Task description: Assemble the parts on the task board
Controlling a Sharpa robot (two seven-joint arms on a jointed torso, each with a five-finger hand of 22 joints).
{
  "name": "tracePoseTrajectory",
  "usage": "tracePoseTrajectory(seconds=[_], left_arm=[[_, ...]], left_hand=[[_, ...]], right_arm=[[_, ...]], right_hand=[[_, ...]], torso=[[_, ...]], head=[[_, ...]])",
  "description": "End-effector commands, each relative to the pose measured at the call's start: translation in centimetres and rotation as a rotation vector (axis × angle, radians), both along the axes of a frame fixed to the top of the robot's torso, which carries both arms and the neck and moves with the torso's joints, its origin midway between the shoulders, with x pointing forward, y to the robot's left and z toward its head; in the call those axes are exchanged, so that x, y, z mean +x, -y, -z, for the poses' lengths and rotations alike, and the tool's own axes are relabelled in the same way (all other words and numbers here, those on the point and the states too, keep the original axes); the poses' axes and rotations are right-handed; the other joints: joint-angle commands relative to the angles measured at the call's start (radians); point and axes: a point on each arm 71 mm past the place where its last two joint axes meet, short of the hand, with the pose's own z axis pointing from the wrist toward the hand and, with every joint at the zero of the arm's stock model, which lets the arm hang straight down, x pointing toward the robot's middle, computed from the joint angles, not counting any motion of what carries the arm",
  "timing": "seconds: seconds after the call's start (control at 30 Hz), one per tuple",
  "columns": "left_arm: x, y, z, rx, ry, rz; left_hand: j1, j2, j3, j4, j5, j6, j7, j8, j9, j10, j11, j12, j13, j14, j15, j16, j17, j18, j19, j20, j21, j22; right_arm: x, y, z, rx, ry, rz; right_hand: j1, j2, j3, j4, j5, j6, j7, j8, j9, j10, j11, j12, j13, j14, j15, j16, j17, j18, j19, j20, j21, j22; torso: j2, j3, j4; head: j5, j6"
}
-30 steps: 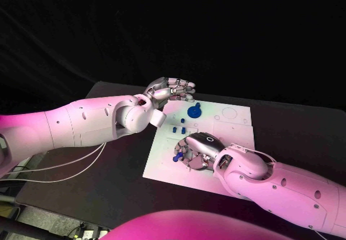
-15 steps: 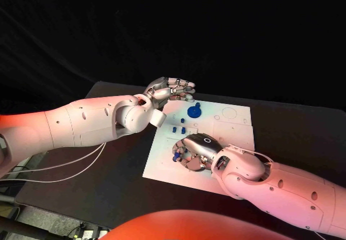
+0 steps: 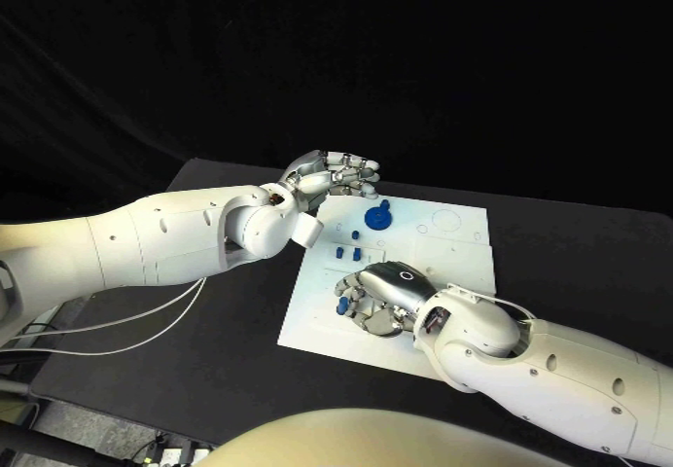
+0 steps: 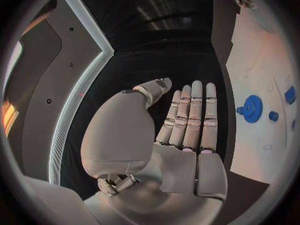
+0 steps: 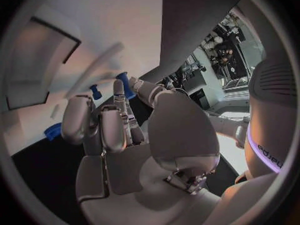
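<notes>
Head view: you have the task board point(image 3: 449, 255) lying in the middle of the black table point(image 3: 589, 243), with both hands over its left side.
Right hand: your right hand point(image 3: 378, 297) sits low over the board's near left part, fingers curled around a small blue part point(image 3: 343, 306); the right wrist view shows a blue piece point(image 5: 125, 85) pinched at the fingertips point(image 5: 119, 92), so treat it as held.
Left hand: your left hand point(image 3: 334, 175) hangs above the board's far left corner, fingers straight, close together and holding nothing.
Other parts: a blue gear point(image 3: 377, 216) stands near the far left edge, and small blue pegs point(image 3: 345, 252) stand between it and your right hand.
Handling: judge the held part as light, rigid plastic, smooth enough to slip or twist in a fingertip pinch. Take it by its sides, leaving the seating end free.
Risk: your fingers hide the socket, so alignment cannot be checked from above; press gently.
</notes>
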Motion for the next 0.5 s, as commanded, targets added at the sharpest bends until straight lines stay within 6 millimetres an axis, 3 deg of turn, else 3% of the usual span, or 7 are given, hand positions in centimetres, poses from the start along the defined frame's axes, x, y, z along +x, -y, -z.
tracePoseTrajectory(seconds=[0.03, 0.27, 0.33, 0.37, 0.43, 0.5], left_arm=[[0.0, 0.2, -0.2, -0.008, 0.007, 0.015], [0.0, 0.0, -0.2, -0.007, 0.007, 0.013], [0.0, 0.0, -0.1, -0.007, 0.007, 0.012], [0.0, 0.0, -0.1, -0.007, 0.007, 0.012], [0.0, 0.0, -0.1, -0.006, 0.006, 0.011], [0.0, -0.1, -0.1, -0.006, 0.006, 0.010]], left_hand=[[0.000, 0.008, -0.004, 0.000, 0.001, -0.009, 0.017, -0.003, -0.001, -0.009, -0.002, 0.003, 0.001, 0.000, 0.008, -0.004, 0.001, 0.010, 0.009, -0.001, -0.006, -0.001], [0.000, 0.008, -0.004, 0.000, 0.001, -0.009, 0.017, -0.003, -0.001, -0.009, -0.002, 0.003, 0.001, 0.000, 0.008, -0.004, 0.001, 0.010, 0.009, -0.001, -0.006, -0.001], [0.000, 0.008, -0.004, 0.000, 0.001, -0.009, 0.017, -0.003, -0.001, -0.009, -0.002, 0.003, 0.001, 0.000, 0.008, -0.004, 0.001, 0.010, 0.009, -0.001, -0.006, -0.001], [0.000, 0.008, -0.004, 0.000, 0.001, -0.009, 0.017, -0.003, -0.001, -0.009, -0.002, 0.003, 0.001, 0.000, 0.008, -0.004, 0.001, 0.010, 0.009, -0.001, -0.006, -0.001], [0.000, 0.008, -0.004, 0.000, 0.001, -0.009, 0.017, -0.003, -0.001, -0.009, -0.002, 0.003, 0.001, 0.000, 0.008, -0.004, 0.001, 0.010, 0.009, -0.001, -0.006, -0.001], [0.000, 0.008, -0.004, 0.000, 0.001, -0.009, 0.017, -0.003, -0.001, -0.009, -0.002, 0.003, 0.001, 0.000, 0.008, -0.004, 0.001, 0.010, 0.009, -0.001, -0.006, -0.001]], right_arm=[[-0.3, 0.5, -0.7, 0.069, 0.024, 0.020], [-0.4, 3.0, -2.9, 0.239, -0.010, 0.074], [0.0, 4.2, -3.5, 0.278, -0.048, 0.102], [0.3, 4.9, -3.8, 0.290, -0.074, 0.121], [1.1, 6.7, -4.3, 0.312, -0.159, 0.180], [1.9, 8.5, -4.5, 0.321, -0.238, 0.244]], right_hand=[[0.001, -0.011, -0.011, 0.003, -0.004, -0.019, 0.002, -0.013, -0.005, -0.003, 0.002, 0.002, 0.003, 0.012, 0.005, 0.002, -0.001, -0.010, 0.000, 0.007, -0.002, 0.103], [0.001, -0.015, -0.021, 0.010, -0.006, -0.058, 0.001, -0.040, -0.019, 0.006, -0.005, 0.010, 0.014, 0.013, -0.001, 0.003, 0.000, -0.011, 0.004, 0.003, 0.003, 0.107], [0.007, -0.011, -0.021, 0.010, -0.005, -0.061, 0.001, -0.043, -0.021, 0.018, -0.007, 0.018, 0.020, 0.013, -0.002, 0.004, 0.002, -0.012, 0.006, 0.002, 0.007, 0.109], [0.008, -0.007, -0.024, 0.013, -0.005, -0.028, 0.000, -0.027, -0.015, 0.030, -0.002, 0.028, 0.028, 0.014, 0.001, 0.005, 0.002, -0.011, 0.004, 0.002, 0.003, 0.108], [0.005, -0.001, -0.033, 0.021, -0.003, 0.047, 0.013, 0.013, -0.002, 0.042, 0.005, 0.042, 0.042, 0.015, 0.006, 0.007, 0.005, -0.013, 0.007, 0.005, 0.006, 0.111], [0.001, 0.006, -0.050, 0.032, 0.010, 0.069, 0.005, 0.033, 0.004, 0.066, -0.003, 0.072, 0.069, 0.019, 0.002, 0.017, 0.020, -0.015, 0.015, 0.005, 0.023, 0.119]], torso=[[0.000, 0.0008, 0.0004], [-0.002, 0.0000, -0.0033], [-0.002, -0.0002, -0.0041], [-0.002, -0.0001, -0.0044], [-0.003, 0.0000, -0.0061], [-0.006, -0.0007, -0.0093]], head=[[0.000, 0.000], [-0.007, 0.009], [-0.020, 0.019], [-0.027, 0.022], [-0.045, 0.029], [-0.070, 0.037]])
